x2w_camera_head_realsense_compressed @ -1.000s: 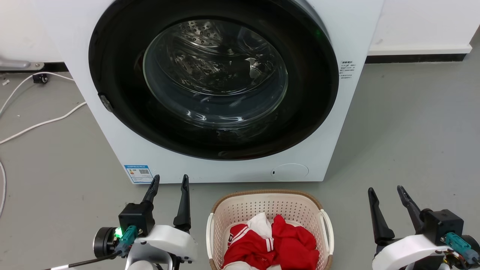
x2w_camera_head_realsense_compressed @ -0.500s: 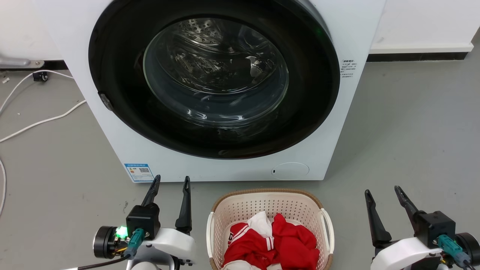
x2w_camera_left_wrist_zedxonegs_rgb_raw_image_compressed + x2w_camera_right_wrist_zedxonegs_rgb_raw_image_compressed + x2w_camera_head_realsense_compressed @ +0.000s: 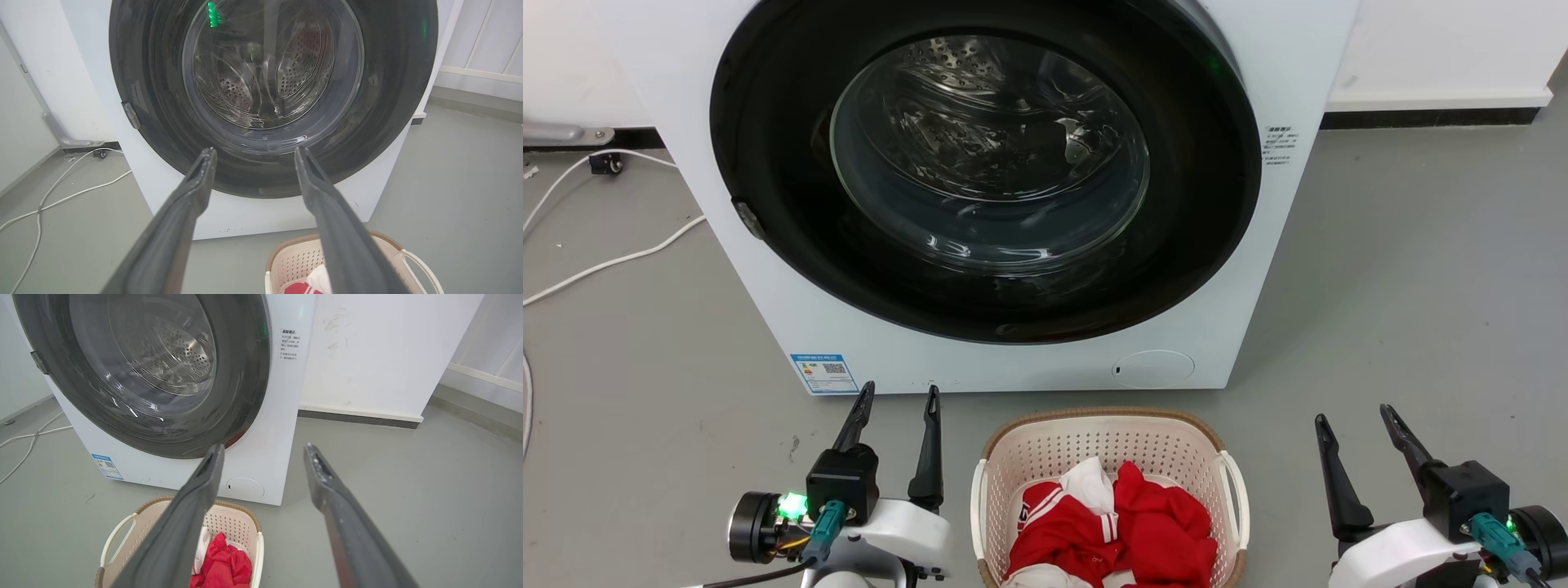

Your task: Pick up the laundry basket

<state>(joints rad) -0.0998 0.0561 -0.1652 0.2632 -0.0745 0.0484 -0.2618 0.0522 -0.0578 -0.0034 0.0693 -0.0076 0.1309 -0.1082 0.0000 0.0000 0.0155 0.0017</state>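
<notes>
Left gripper: open, its two dark fingers spread apart with nothing between them. It is held above the floor just to the left of the laundry basket and touches neither the basket nor the washer.
Right gripper: also open, fingers parted and holding nothing. It hangs to the right of the basket, a little farther from it than the left one.
Left wrist view: the left gripper points at the lower part of the washer door. The basket sits at the bottom right, partly behind one finger.
Right wrist view: the right gripper points toward the washer's lower right corner. The basket lies at the bottom left, partly behind one finger.
Basket position: upright on the grey floor, directly in front of the washer, near its base, between the two grippers.
Basket build: cream perforated walls, a brown woven-look rim and a white loop handle on each side. Neither handle is touched.
Contents: red and white clothes heaped inside, below the rim.
Washer front: white, with a round dark door closed over a metal drum. There is a blue label at the lower left and a round cover at the lower right.
Cables: white, lying on the floor to the left of the washer.
Green light: glowing on the left wrist.
</notes>
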